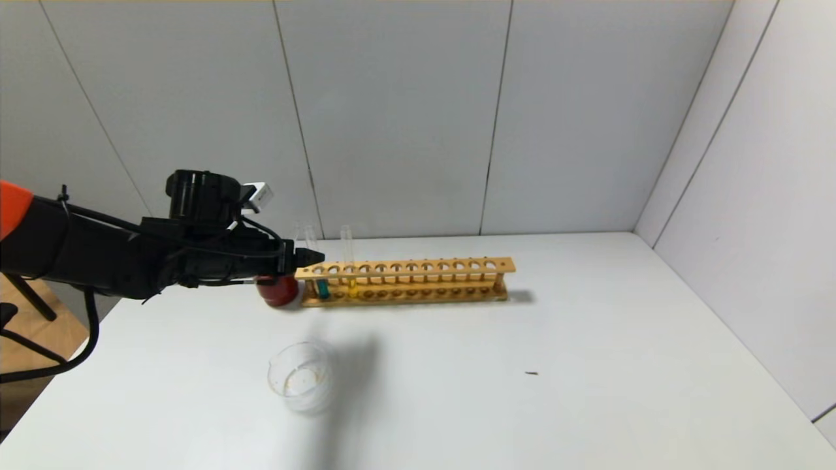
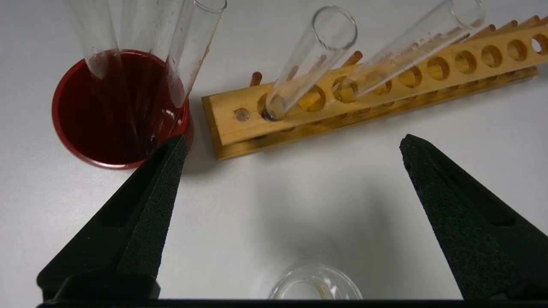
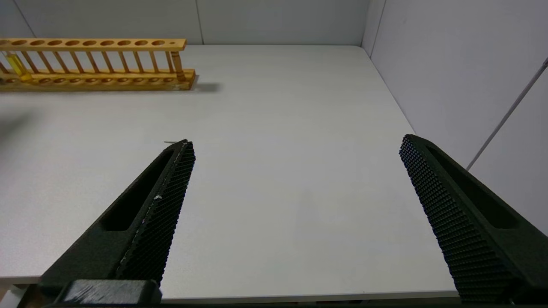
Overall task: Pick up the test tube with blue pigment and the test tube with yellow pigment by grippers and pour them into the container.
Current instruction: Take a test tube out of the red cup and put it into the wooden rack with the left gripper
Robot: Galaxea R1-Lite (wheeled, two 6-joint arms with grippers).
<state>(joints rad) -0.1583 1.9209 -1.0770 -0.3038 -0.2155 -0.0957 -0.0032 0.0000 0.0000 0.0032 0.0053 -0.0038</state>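
The test tube with blue pigment (image 1: 322, 286) stands in the first hole at the left end of the wooden rack (image 1: 418, 267); the test tube with yellow pigment (image 1: 352, 284) stands two holes to its right. Both show in the left wrist view, though not their colours. My left gripper (image 1: 305, 256) (image 2: 292, 141) is open and empty, hovering just in front of and above the rack's left end. The clear glass container (image 1: 300, 377) (image 2: 314, 288) sits on the table nearer to me. My right gripper (image 3: 295, 143) is open and empty, over the table's front right part.
A dark red cup (image 1: 277, 292) (image 2: 120, 107) holding colourless clear tubes (image 2: 188, 47) stands against the rack's left end. A small dark speck (image 1: 532, 373) lies on the white table (image 1: 588, 391). Grey walls close the back and right sides.
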